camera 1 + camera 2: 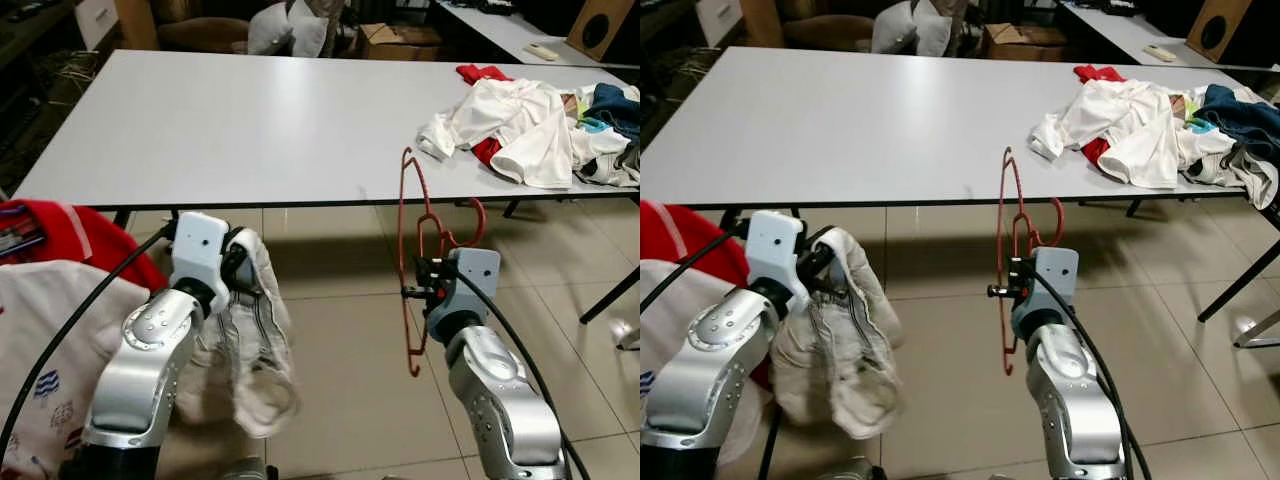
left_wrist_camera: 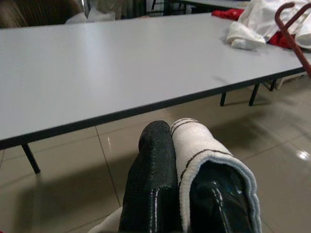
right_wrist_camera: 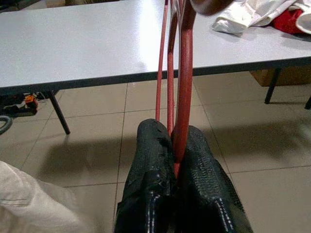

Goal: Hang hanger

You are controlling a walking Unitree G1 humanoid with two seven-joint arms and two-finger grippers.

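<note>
Right claw (image 1: 428,282) is clamped on one thin red wire hanger (image 1: 418,262), held upright in the air before the near edge of the long white table (image 1: 240,125). Left claw (image 1: 238,262) is pinched on one cream striped cloth garment (image 1: 248,350). Judging from this, one hanger is in hand and the hanging itself is not yet done. One heap of mixed clothes (image 1: 540,125) lies at the table's far right corner.

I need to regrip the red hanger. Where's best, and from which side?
Probably where the right hand already pinches the red hanger: on the sloping shoulder to one side of the neck. It stands upright and edge-on before the table, so come from the robot's side, pinching across the wire.
</note>
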